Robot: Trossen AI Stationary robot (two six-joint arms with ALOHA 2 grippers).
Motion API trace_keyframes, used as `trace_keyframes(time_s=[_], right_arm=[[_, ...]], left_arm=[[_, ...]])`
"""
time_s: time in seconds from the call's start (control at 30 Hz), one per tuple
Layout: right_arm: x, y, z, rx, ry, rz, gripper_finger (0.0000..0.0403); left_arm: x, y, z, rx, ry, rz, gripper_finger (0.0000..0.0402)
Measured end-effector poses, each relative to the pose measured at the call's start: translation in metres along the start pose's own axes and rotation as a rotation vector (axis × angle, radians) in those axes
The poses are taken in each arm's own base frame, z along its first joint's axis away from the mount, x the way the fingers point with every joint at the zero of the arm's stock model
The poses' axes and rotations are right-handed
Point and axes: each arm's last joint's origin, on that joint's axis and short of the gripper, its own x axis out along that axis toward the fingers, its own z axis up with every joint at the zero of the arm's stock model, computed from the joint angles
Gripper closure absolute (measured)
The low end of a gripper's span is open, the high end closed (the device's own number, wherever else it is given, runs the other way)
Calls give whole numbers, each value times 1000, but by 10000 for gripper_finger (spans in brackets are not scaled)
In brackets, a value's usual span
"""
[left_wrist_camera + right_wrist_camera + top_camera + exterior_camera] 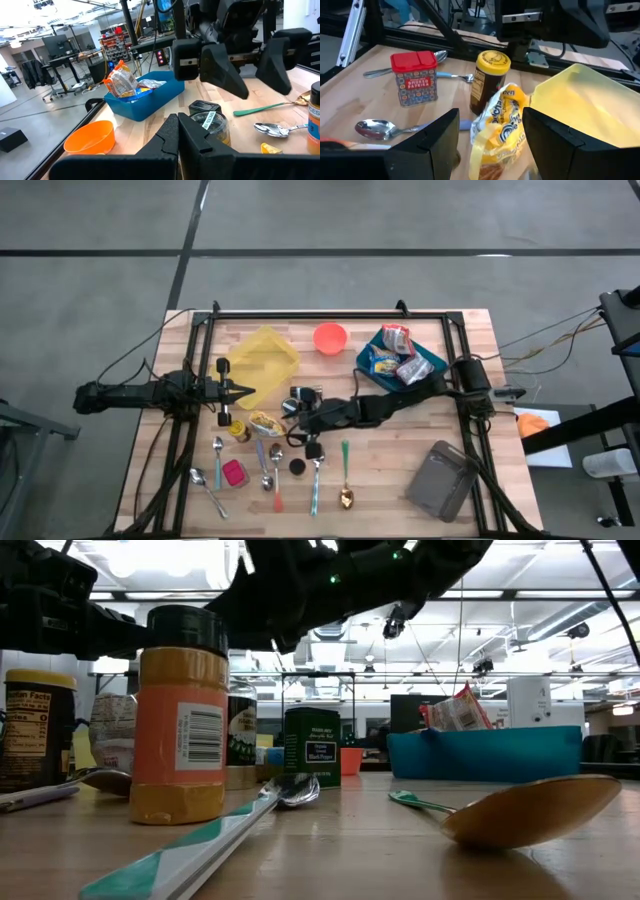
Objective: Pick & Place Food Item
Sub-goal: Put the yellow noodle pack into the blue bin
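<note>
Yellow snack bag (501, 131) lies on the table (400, 470) between the spread fingers of the right end effector (293, 406), not yet gripped, near a brown jar (490, 80) and just beside the yellow container (262, 360). To grip well, I judge the fingers should settle lower around the bag's middle before squeezing, clear of the jar. Left end effector (243, 392) waits at the left, pressed together.
</note>
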Motion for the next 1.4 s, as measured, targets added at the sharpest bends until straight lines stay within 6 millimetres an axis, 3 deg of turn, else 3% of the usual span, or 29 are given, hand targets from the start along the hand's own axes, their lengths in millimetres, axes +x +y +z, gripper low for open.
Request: trace_keyframes(time_s=[0.2,0.33,0.9,1.4], right_arm=[[21,-2,-16,-11,33,25,186],[30,-5,-13,8,18,30,186],[35,-11,4,19,139,10,186],[53,-10,-5,12,150,8,186]], left_arm=[[0,0,0,0,0,0,401],[0,0,0,0,0,0,401],[0,0,0,0,0,0,401],[0,0,0,0,0,0,401]])
